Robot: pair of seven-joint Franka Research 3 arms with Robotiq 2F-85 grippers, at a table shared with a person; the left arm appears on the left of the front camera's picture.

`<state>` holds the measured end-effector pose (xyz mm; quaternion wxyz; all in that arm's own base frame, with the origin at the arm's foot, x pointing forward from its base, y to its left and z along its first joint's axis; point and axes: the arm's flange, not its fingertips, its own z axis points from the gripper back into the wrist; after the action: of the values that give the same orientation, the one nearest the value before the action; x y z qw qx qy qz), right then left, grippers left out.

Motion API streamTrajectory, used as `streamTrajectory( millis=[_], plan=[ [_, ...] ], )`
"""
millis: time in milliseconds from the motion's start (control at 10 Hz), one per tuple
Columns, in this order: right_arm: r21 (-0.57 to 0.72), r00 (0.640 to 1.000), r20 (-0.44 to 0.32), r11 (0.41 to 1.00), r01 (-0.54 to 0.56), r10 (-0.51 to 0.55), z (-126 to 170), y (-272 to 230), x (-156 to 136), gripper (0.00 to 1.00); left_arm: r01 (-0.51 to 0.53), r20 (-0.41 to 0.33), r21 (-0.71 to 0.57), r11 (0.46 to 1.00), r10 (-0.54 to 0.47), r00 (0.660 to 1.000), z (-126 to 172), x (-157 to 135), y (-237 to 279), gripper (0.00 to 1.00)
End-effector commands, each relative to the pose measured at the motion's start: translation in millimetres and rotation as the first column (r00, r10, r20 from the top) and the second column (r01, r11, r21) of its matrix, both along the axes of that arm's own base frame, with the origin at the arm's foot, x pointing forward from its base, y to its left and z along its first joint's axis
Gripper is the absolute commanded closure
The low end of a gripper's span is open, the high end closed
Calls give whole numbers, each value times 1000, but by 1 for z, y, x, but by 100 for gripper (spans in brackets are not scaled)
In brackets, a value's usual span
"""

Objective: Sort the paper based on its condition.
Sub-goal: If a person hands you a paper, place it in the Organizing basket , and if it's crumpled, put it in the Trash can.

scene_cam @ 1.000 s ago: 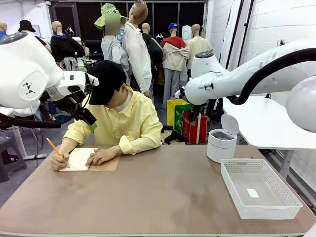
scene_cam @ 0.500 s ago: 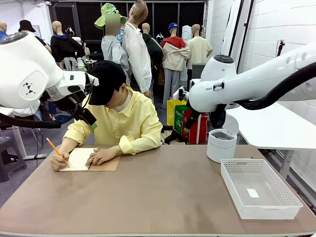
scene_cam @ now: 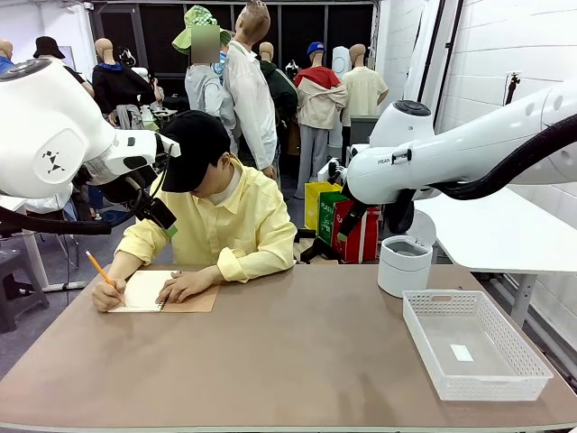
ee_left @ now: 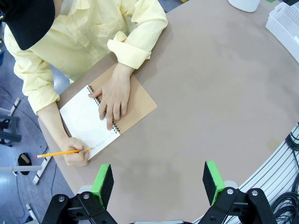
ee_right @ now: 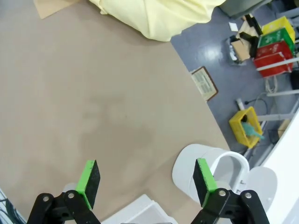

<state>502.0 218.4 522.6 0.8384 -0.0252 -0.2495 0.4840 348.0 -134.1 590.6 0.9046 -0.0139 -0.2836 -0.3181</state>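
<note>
The paper is in view. A person at the far left of the table writes with a pencil (ee_left: pixel 63 152) on the white page of a spiral notebook (scene_cam: pixel 149 290) with a brown card cover (ee_left: pixel 140 100), the other hand flat on the page. High above the table's left side hangs my left gripper (ee_left: pixel 158 184), open and holding nothing, also seen in front of the person's shoulder (scene_cam: pixel 167 225). My right gripper (ee_right: pixel 145 182) is open too, over the table's far right near the bin, with nothing between its green pads.
A white round bin (scene_cam: pixel 403 263) with its lid up stands at the far right of the table. In front of it lies a white mesh basket (scene_cam: pixel 523 347) with a small white slip inside. The brown table top (scene_cam: pixel 297 352) is bare in the middle.
The right arm has swung so its elbow joint sits farther right than a second ago, and has held still for the last half second. The left arm and the person have not moved.
</note>
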Motion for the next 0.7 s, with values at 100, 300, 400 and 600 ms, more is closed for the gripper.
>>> streamTrajectory(
  millis=[100, 300, 400, 600],
  plan=[
    [89, 998, -2, 994, 61, -61, 11, 5, -9, 0, -5, 0, -1, 1000, 5, 1000, 1, 0, 1, 0],
    [213, 994, -18, 971, 109, -107, 23, -4, -38, 0, -5, 0, -1, 1000, 5, 1000, 1, 0, 1, 0],
    [270, 993, -16, 956, 118, -118, 26, -11, -51, 0, -5, 0, -1, 1000, 5, 1000, 1, 0, 1, 0],
    [380, 995, -1, 920, 95, -102, 29, -23, -77, 0, -5, 0, -1, 1000, 5, 1000, 1, 0, 1, 0]
  ],
)
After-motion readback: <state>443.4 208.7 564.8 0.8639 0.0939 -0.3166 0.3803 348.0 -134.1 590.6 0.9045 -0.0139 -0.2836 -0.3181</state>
